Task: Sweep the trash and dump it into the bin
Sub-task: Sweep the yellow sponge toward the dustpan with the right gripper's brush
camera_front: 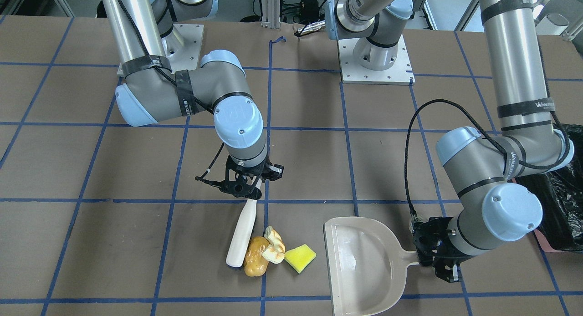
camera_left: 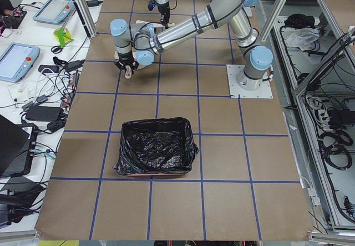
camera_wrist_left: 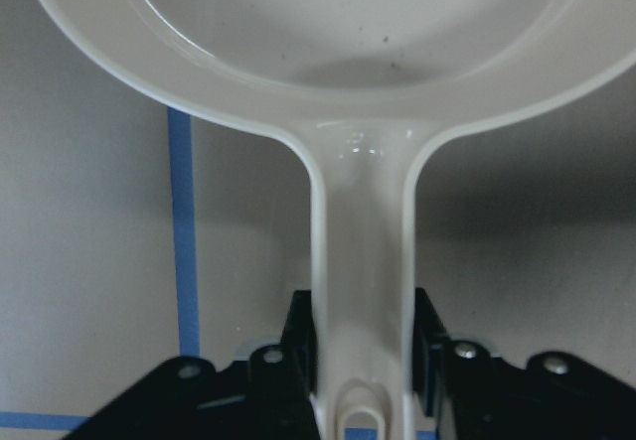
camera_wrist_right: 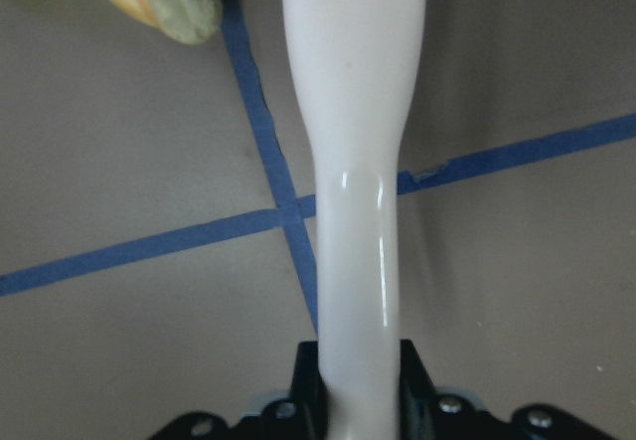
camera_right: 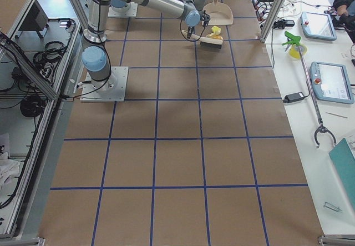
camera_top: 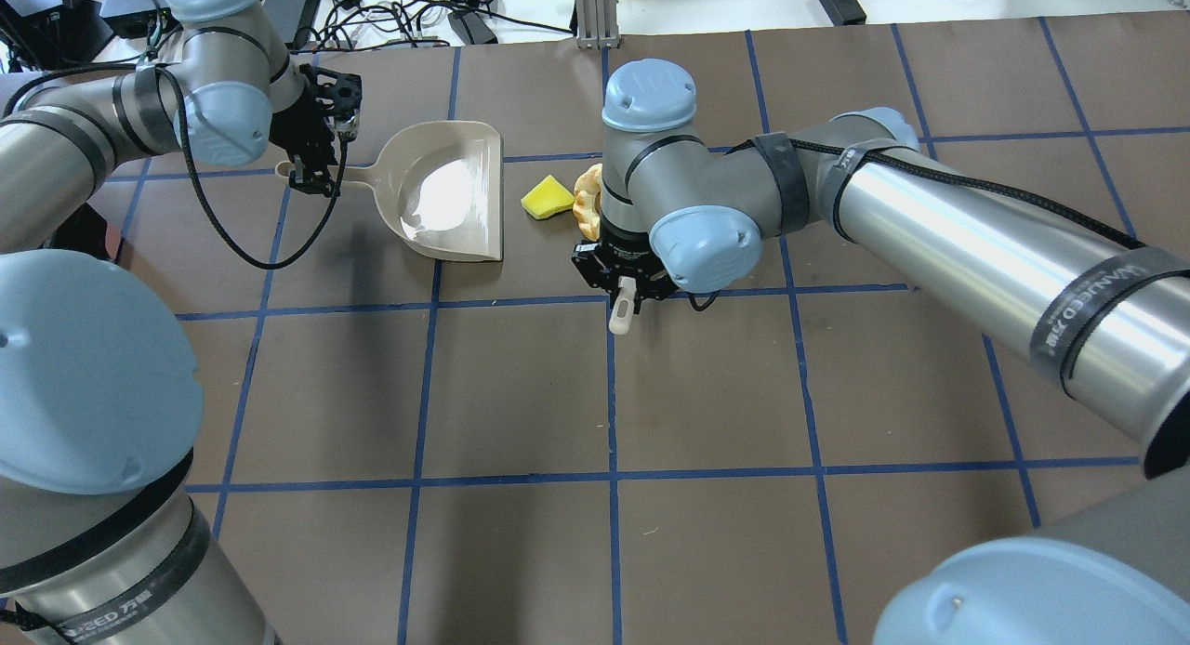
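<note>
Sweep stage, by the look of it. Right gripper (camera_front: 248,188) clenched on brush (camera_front: 240,236), left gripper (camera_front: 421,254) clenched on dustpan (camera_front: 364,243) handle. Potato (camera_front: 255,257), cream slice (camera_front: 274,247), yellow wedge (camera_front: 300,257) bunched between brush and dustpan; bin (camera_front: 561,202) well apart. Next, probably: push sideways into dustpan mouth, lip kept flat.

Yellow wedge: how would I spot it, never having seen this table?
Find the beige dustpan on the brown table. Off its open edge lie three small toy-food pieces. The yellow wedge is the one nearest the dustpan, bright and flat-sided, unlike the lumpy golden-brown potato and pale cream slice beside it.
</note>
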You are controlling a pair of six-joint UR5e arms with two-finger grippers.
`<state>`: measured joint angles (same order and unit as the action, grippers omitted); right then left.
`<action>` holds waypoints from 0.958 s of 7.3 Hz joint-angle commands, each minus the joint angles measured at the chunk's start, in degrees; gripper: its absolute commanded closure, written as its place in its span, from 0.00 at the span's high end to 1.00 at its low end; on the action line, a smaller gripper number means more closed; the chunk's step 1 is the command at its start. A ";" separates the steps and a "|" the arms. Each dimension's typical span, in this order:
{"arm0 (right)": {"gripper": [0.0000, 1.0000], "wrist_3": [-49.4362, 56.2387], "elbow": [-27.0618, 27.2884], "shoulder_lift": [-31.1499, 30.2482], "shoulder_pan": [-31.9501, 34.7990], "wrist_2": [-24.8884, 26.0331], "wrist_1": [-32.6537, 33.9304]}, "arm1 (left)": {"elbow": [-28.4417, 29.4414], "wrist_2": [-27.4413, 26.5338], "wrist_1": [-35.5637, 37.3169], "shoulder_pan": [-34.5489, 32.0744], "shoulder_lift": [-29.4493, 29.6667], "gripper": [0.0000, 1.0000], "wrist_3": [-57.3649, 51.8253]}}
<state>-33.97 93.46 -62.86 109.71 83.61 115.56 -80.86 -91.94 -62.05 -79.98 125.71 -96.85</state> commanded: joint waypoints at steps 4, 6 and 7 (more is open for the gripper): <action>0.00 -10.22 -12.58 8.18 6.64 -2.05 0.28 | 0.00 0.01 0.09 0.00 0.06 0.00 -0.01; 0.00 -12.78 -16.98 10.90 9.54 -3.53 0.63 | 0.00 0.01 0.09 0.00 0.06 0.00 0.00; 0.00 -14.18 -17.96 11.18 10.78 -4.07 1.94 | 0.00 0.01 0.09 0.00 0.06 0.00 0.00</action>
<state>-46.42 77.42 -52.63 118.76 80.48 116.37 -80.86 -91.93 -61.96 -79.98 125.77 -96.86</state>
